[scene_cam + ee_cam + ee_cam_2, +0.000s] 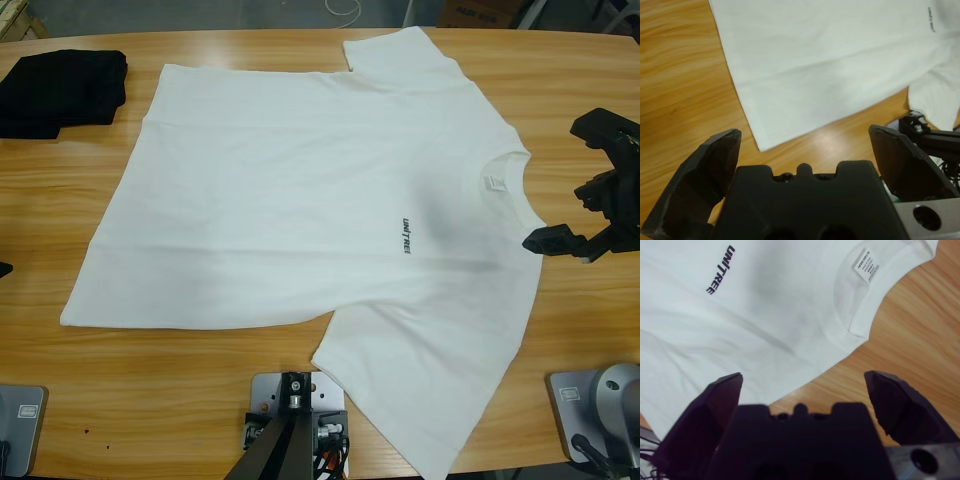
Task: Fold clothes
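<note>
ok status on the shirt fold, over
Both grippers open, empty: right gripper by the collar, left gripper near the hem corner. White shirt flat, unfolded. Black garment off to the side, clear.

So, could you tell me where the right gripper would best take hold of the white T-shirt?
Probably at the shoulder seam beside the collar of the white T-shirt, coming from the collar side where the right gripper hangs open. That edge lies flat and bare on the table, nearest its jaws.

You can read "UNITREE" in small dark capitals on the chest of the white T-shirt (clearest in the right wrist view). The white neck label inside its collar carries print too fine to read.
</note>
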You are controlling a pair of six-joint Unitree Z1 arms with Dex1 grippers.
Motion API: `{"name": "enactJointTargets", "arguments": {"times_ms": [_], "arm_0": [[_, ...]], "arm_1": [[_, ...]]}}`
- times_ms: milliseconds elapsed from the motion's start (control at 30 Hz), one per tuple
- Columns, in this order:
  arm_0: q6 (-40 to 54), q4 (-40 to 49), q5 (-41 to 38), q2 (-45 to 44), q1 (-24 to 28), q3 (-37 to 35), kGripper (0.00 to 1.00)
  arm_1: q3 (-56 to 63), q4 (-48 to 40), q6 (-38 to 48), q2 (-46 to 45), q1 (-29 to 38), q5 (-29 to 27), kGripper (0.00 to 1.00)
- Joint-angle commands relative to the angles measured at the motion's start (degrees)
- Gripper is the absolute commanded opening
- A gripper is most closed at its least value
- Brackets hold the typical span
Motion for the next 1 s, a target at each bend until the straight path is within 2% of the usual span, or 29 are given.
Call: {"name": "enactJointTargets", "arguments": {"times_ms": [33, 500, 567, 700, 833, 900, 1000], "arm_0": [[-1.04, 1.02, 0.71, 2.94, -0.46, -0.22, 1.000], [-1.13, 1.13, 0.71, 3.00, -0.50, -0.22, 1.000], [-1.13, 1.44, 0.71, 2.49, -0.60, -0.22, 1.000], [-4.15, 1.62, -0.61, 1.63, -1.08, 0.22, 1.000], [-5.19, 1.43, -0.86, 4.37, -1.71, -0.02, 1.000], [-9.44, 1.51, -0.88, 2.42, -1.87, -0.06, 1.000], [-23.70, -0.42, -2.86, -3.81, -2.27, 3.49, 0.999]], "arm_1": [[1.47, -0.33, 0.75, 2.06, -0.53, 0.70, 1.000], [1.44, -0.31, 0.87, 2.13, -0.53, 0.73, 1.000], [1.58, 0.02, 3.35, 0.55, -0.53, -0.57, 1.000], [2.98, 1.38, 13.70, -7.26, -0.50, -2.22, 1.000], [3.28, 2.03, 15.60, -9.02, 0.43, -4.03, 1.000], [3.02, 3.10, 16.88, -9.49, 0.43, -4.14, 1.000], [3.48, 4.12, 24.09, -11.72, 1.72, -2.36, 1.000]]}}
